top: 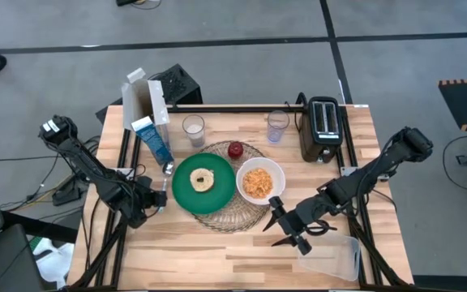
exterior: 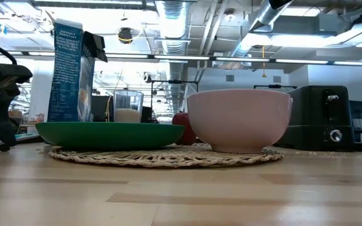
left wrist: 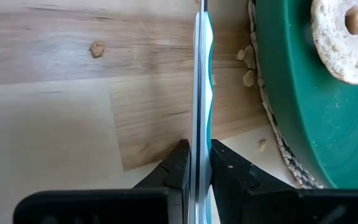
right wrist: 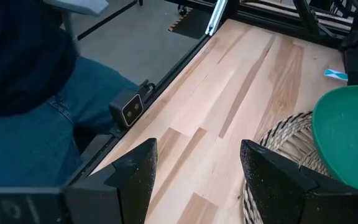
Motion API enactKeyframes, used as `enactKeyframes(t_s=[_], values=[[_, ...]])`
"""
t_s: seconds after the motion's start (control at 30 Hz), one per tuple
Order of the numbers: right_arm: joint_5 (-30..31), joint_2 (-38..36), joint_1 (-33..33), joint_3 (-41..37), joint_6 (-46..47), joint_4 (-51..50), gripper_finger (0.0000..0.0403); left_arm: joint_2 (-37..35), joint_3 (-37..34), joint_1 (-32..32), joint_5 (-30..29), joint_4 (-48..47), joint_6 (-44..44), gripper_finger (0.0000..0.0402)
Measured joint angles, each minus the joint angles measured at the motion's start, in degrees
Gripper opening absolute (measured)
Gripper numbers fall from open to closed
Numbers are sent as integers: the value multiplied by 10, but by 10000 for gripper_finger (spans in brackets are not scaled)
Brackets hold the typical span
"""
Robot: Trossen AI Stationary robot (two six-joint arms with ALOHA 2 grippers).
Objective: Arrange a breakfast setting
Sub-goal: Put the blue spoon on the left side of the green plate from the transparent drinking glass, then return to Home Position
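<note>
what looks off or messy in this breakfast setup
Little stands out. The clear plastic tub lies near the table's front edge, apart from the setting, close to the right gripper. The left gripper is shut on a thin blue-white utensil beside the green plate.

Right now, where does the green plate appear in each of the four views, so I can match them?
High view: green plate left of centre, on the woven mat, holding the bagel.
Low view: left of centre, seen edge-on, beside the white bowl.
Left wrist view: right side, bagel on it.
Right wrist view: right edge, partly cut off.
Shared landmark: the woven mat under the plate appears in every view.
</note>
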Motion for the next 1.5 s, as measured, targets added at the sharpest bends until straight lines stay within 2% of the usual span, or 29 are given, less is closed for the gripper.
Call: enactKeyframes(t_s=[0.43, 0.83, 1.13, 1.27, 1.43, 1.5], values=[[0, 0, 0, 0, -2, 0, 260, 0, -1, 14, 22, 30, 4, 34], [0, 0, 1, 0, 0, 0, 260, 0, 0, 16, 22, 32, 10, 116], [-1, 0, 1, 0, 0, 0, 260, -6, 0, 16, 25, 32, 39, 127], [-1, 0, 1, 0, 2, 0, 260, -32, 21, 15, 46, -9, 86, 127], [-1, 0, -2, 0, 9, -1, 260, -76, 79, 15, 103, -145, 125, 127], [-1, 0, -3, 0, 9, -2, 260, -96, 106, 15, 118, -170, 163, 127]])
